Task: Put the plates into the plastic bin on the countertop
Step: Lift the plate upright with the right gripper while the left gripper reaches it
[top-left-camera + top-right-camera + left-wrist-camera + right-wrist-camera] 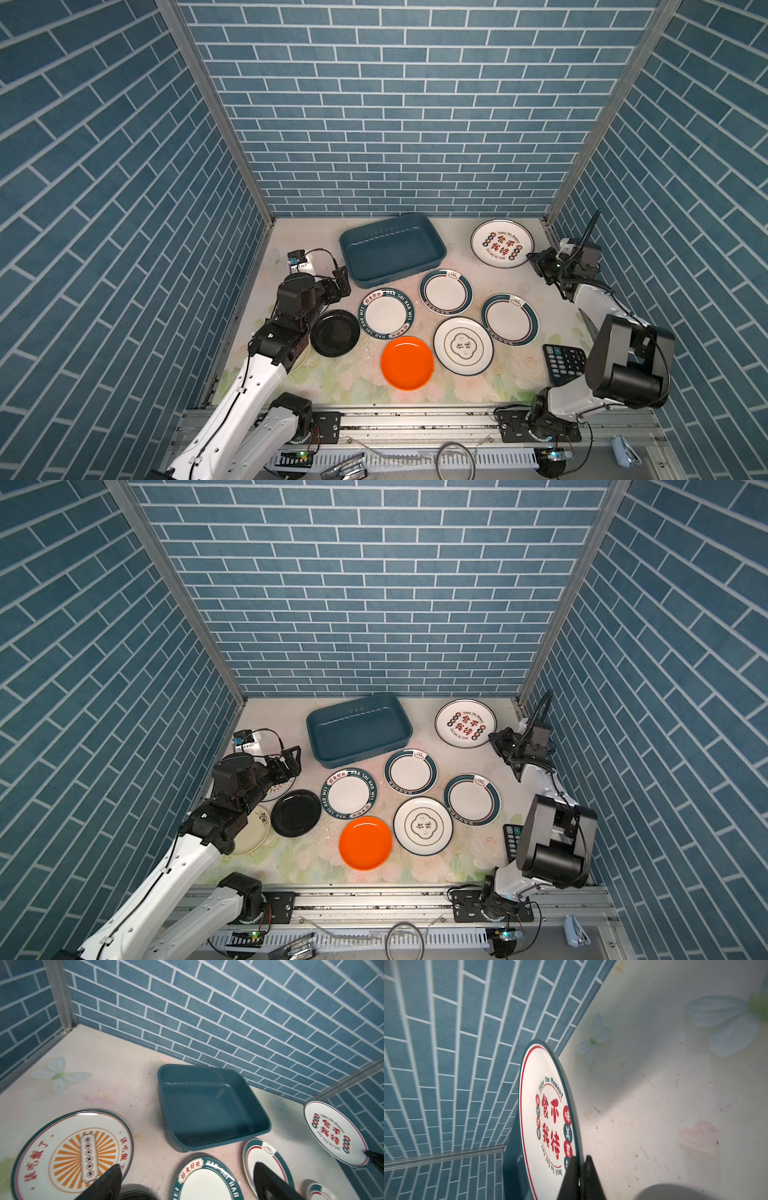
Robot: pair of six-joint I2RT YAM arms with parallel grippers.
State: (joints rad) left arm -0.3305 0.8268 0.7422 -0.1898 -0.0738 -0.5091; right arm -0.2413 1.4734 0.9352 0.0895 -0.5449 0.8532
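The dark teal plastic bin (392,249) (212,1105) stands empty at the back middle of the countertop (465,390). My right gripper (534,259) (580,1159) is shut on the rim of the white plate with red Chinese characters (502,243) (548,1118) at the back right. My left gripper (343,278) (187,1165) hangs open left of the bin, above the teal lettered plate (386,313). Two teal-rimmed plates (446,291) (510,319), an emblem plate (463,345), an orange plate (407,363) and a black plate (334,333) lie flat. A sunburst plate (72,1153) and a cream plate (253,831) lie under the left arm.
A black calculator (563,363) lies at the front right, partly behind the right arm. Blue brick walls (395,124) close in the back and both sides. A metal rail (415,419) runs along the front edge.
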